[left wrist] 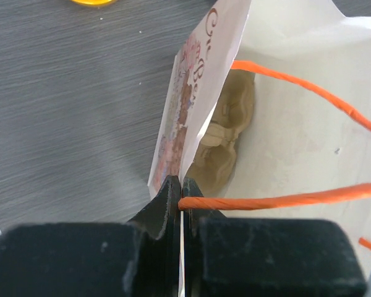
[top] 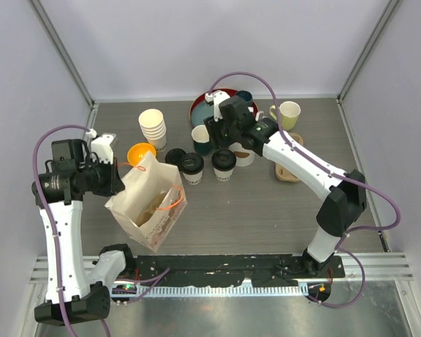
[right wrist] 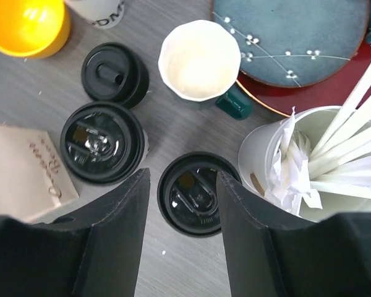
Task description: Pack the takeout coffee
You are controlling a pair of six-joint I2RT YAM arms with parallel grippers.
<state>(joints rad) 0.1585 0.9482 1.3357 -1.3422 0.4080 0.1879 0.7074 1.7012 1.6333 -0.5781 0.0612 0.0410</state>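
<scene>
Two cream paper cups with black sip lids stand mid-table, one on the left and one on the right. My right gripper hovers open above the right cup; in the right wrist view that cup's lid sits between my open fingers, with the left cup beside it. My left gripper is shut on the top edge of a white paper bag. In the left wrist view the jaws pinch the bag wall by its orange handle.
A loose black lid, a dark teal mug, an orange bowl and stacked paper cups stand behind the cups. A white cup of sticks, a red tray, a yellow-green mug and a cardboard carrier are right. A carrier lies in the bag.
</scene>
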